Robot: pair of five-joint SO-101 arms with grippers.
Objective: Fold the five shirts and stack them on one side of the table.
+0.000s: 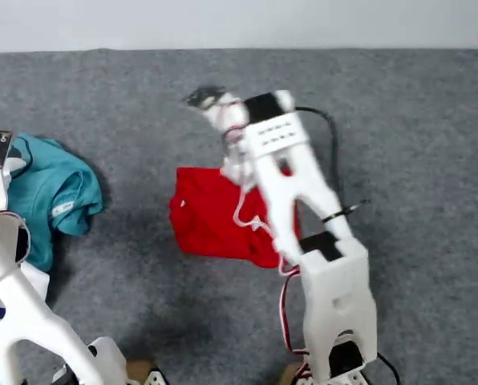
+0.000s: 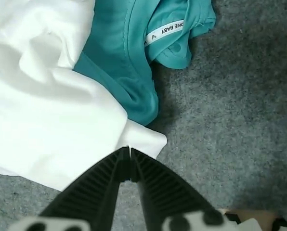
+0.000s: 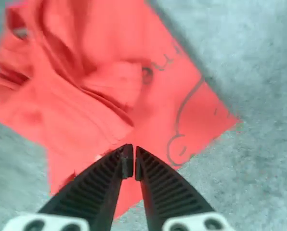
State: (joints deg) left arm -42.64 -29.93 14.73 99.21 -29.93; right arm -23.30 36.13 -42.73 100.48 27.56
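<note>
A crumpled red shirt [image 1: 211, 218] lies in the middle of the grey table; the right arm [image 1: 281, 172] stretches over its right side. In the right wrist view my right gripper [image 3: 130, 150] is shut, held above the red shirt [image 3: 110, 96], with nothing seen between its fingers. A teal shirt [image 1: 56, 191] lies bunched at the left edge, partly on a white shirt [image 1: 35, 281]. In the left wrist view my left gripper [image 2: 130, 152] is shut just over a corner of the white shirt [image 2: 42, 110], beside the teal shirt [image 2: 124, 53].
Grey felt covers the table [image 1: 415, 144]. Bare felt lies to the right of the red shirt and along the far side. The left arm's white base [image 1: 14, 313] stands at the near left, the right arm's base [image 1: 339, 321] at the near middle.
</note>
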